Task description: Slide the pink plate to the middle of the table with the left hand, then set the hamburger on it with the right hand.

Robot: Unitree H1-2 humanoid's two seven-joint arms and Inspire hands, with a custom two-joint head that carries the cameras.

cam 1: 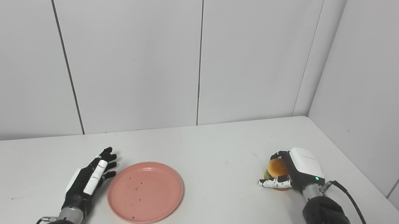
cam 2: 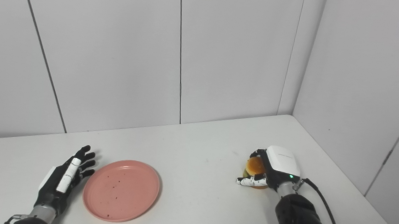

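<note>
While gripped, hamburger (cam 1: 277, 167) by right hand (cam 1: 296, 169).

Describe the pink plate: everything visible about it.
The pink plate is round and shallow with a low raised rim, matte like plastic, and lies flat and upright on the white table, left of centre. Small dark specks dot its inside; otherwise it is empty. The left hand, fingers spread, lies just beside its left edge; whether they touch is unclear.
</note>
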